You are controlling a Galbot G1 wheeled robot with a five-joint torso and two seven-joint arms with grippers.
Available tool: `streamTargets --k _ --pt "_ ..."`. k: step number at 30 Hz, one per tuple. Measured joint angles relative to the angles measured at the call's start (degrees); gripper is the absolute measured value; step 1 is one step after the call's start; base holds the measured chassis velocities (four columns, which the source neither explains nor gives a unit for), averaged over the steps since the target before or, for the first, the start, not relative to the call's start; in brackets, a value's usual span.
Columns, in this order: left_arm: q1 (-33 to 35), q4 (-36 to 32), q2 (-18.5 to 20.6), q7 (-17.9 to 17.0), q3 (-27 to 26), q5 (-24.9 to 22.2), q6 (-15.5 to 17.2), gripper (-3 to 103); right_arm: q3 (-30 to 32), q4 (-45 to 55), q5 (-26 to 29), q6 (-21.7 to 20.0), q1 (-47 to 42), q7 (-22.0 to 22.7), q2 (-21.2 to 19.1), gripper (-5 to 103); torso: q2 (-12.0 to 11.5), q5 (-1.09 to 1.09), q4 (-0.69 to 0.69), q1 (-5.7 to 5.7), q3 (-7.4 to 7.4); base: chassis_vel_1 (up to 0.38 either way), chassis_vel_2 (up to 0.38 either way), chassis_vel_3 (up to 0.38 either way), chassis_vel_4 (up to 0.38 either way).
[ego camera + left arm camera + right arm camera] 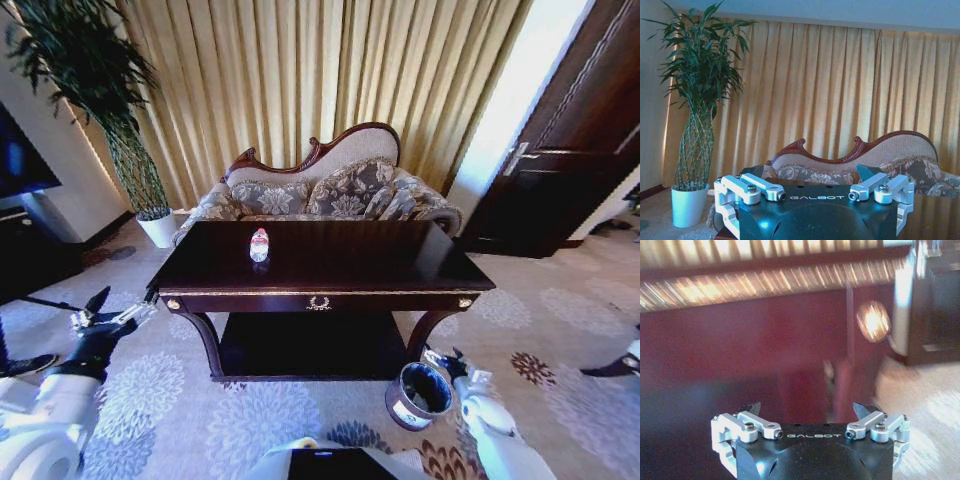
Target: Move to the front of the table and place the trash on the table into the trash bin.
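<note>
The dark glossy table stands straight ahead, its gold ornament on the front rail. A small clear bottle with a red label, the trash, stands upright on the tabletop left of centre. On the carpet by the table's front right leg is the trash bin, round with a black lining. My left gripper hangs open off the table's front left corner, holding nothing; the left wrist view shows its fingers spread apart. Just above and right of the bin's rim, my right gripper is open and empty, facing the table's dark front.
A carved floral sofa sits directly behind the table. A tall plant in a white pot stands at the back left, a dark door at the right. Patterned carpet lies open to the table's right.
</note>
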Motion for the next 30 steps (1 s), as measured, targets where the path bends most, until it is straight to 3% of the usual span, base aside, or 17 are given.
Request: streamTargets --k 9,12,18,21,30 --pt "0.2 0.0 0.5 -0.1 -0.7 0.0 0.1 100 0.5 22.4 1.3 -1.9 -10.9 6.0 2.2 100 0.0 0.00 -0.01 0.00 0.00 0.000 0.000 0.000 0.000" --pt "0.1 0.0 0.2 -0.1 -0.5 0.3 0.2 100 -1.3 31.1 1.1 -6.2 -10.8 7.6 3.1 100 0.0 -0.01 -0.01 0.00 0.00 0.000 0.000 0.000 0.000" --pt "-0.1 0.0 0.0 -0.1 -0.3 0.4 0.6 100 -4.2 35.8 0.7 -13.6 -5.1 9.5 2.6 100 0.0 0.00 0.01 0.00 0.00 0.000 0.000 0.000 0.000" --pt "-0.1 0.0 0.0 -0.2 -0.4 0.4 0.8 100 -6.8 36.3 0.4 -17.0 -0.1 10.7 -0.1 100 0.0 0.02 0.01 0.00 0.01 0.000 0.000 0.000 0.000" --pt "-0.2 0.0 -0.3 -0.4 -0.2 0.6 1.5 100 -9.2 38.0 0.5 -20.0 5.1 11.7 -1.8 100 0.0 0.01 0.00 0.00 0.01 0.000 0.000 0.000 0.000"
